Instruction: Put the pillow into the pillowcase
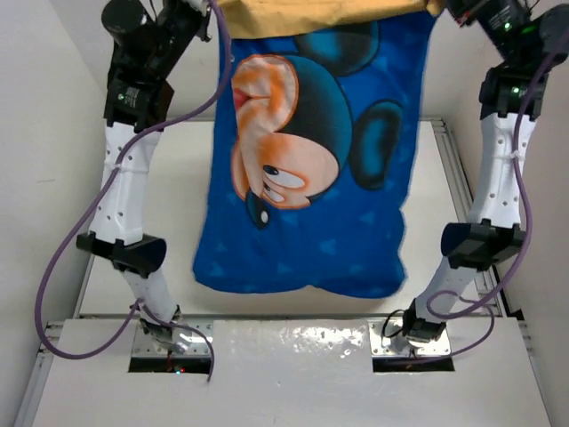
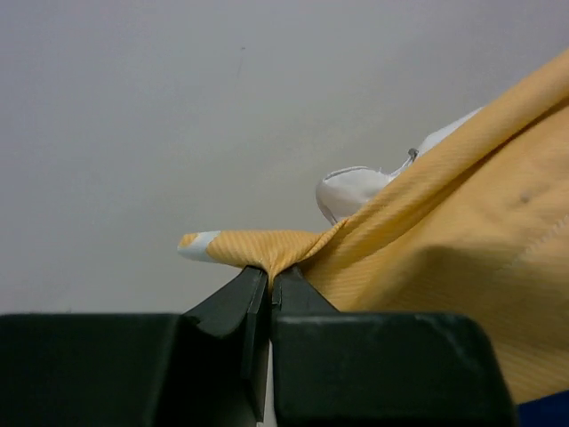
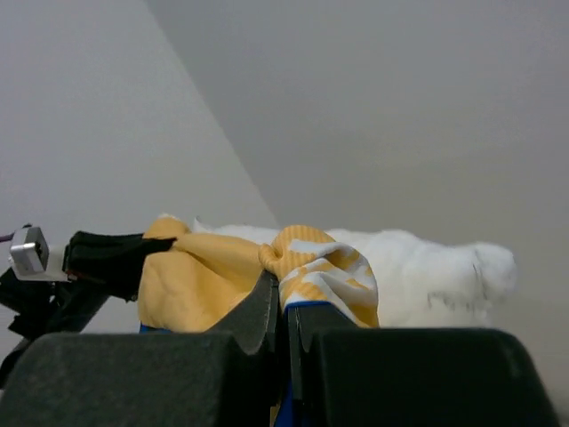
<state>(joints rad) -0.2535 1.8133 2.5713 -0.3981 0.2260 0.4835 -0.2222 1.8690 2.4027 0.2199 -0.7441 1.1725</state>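
The pillowcase point(image 1: 311, 178) hangs lifted over the table, its blue cartoon-mouse side toward the top camera and its orange side folded over along the top edge. My left gripper point(image 2: 269, 271) is shut on an orange corner of the pillowcase point(image 2: 462, 231). My right gripper point(image 3: 283, 285) is shut on the other top corner, a bunched orange-and-white fold point(image 3: 324, 262). The white pillow point(image 3: 427, 267) bulges up out of the case's mouth behind the right fingers. A small part of the pillow point(image 2: 351, 191) also peeks past the orange edge in the left wrist view. The rest is hidden inside the case.
Both arms point(image 1: 133, 178) point(image 1: 502, 169) reach up at either side of the hanging case. The white table point(image 1: 169, 196) lies beneath, with a metal rail point(image 1: 453, 178) along its right edge. Plain white walls stand behind and to the sides.
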